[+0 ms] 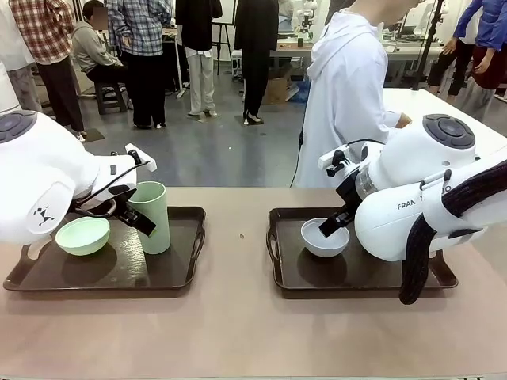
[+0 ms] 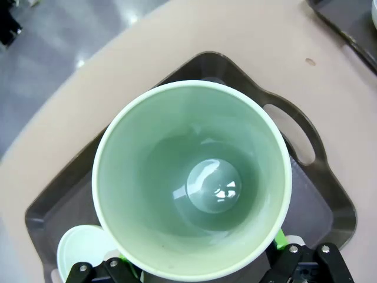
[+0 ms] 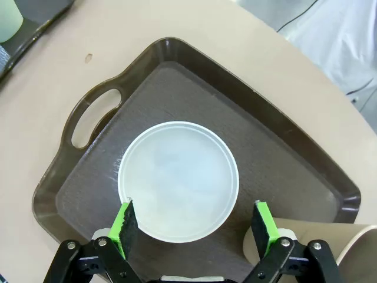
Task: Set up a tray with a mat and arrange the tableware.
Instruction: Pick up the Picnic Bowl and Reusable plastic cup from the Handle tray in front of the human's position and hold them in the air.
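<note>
- Showing two dark trays on the tan table (image 1: 238, 332), one at the left (image 1: 188, 269) and one at the right (image 1: 279, 265).
- Left tray: a pale green bowl (image 1: 82, 235) sits at its left, empty. A pale green cup (image 1: 152, 207) stands upright just to the bowl's right, also empty.
- Left gripper (image 2: 203, 250): its fingers are closed around the pale green cup's wall, below the rim.
- Right tray: an empty white bowl (image 3: 178, 180) sits near its left handle.
- Right gripper (image 3: 194, 221): spread wide and holding nothing, with one green pad (image 3: 125, 221) at the bowl's near rim.
- Part of a tan-brown cup (image 3: 356, 250) shows beside the right gripper; its pose cannot be told.

Partial "FRAN" on R arm (image 1: 408, 207) white shell.
</note>
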### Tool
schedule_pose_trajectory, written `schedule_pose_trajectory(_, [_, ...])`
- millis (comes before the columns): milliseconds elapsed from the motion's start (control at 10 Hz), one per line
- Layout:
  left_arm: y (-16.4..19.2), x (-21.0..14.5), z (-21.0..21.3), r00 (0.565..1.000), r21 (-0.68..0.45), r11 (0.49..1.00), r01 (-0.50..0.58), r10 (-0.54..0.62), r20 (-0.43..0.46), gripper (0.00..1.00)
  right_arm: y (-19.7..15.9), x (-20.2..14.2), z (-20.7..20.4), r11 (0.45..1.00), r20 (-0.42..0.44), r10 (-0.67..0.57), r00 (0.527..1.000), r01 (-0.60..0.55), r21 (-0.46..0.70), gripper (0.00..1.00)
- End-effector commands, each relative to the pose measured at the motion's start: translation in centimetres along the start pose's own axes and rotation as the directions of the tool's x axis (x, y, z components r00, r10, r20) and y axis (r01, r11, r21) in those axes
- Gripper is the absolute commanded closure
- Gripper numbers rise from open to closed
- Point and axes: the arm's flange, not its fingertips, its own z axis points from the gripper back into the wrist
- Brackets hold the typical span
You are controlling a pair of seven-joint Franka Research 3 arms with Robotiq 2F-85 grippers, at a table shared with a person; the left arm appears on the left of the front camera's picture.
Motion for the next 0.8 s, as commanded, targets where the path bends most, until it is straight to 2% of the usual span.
schedule_pose_trajectory(0, [0.01, 0.0, 0.0, 1.0, 0.0, 1.0, 0.0, 0.0, 0.0, 0.0, 0.01, 0.0, 0.0, 1.0, 0.0, 0.0, 1.0, 0.0, 0.0, 0.0])
schedule_pose_trajectory(700, [0.01, 0.0, 0.0, 1.0, 0.0, 1.0, 0.0, 0.0, 0.0, 0.0, 0.01, 0.0, 0.0, 1.0, 0.0, 0.0, 1.0, 0.0, 0.0, 0.0])
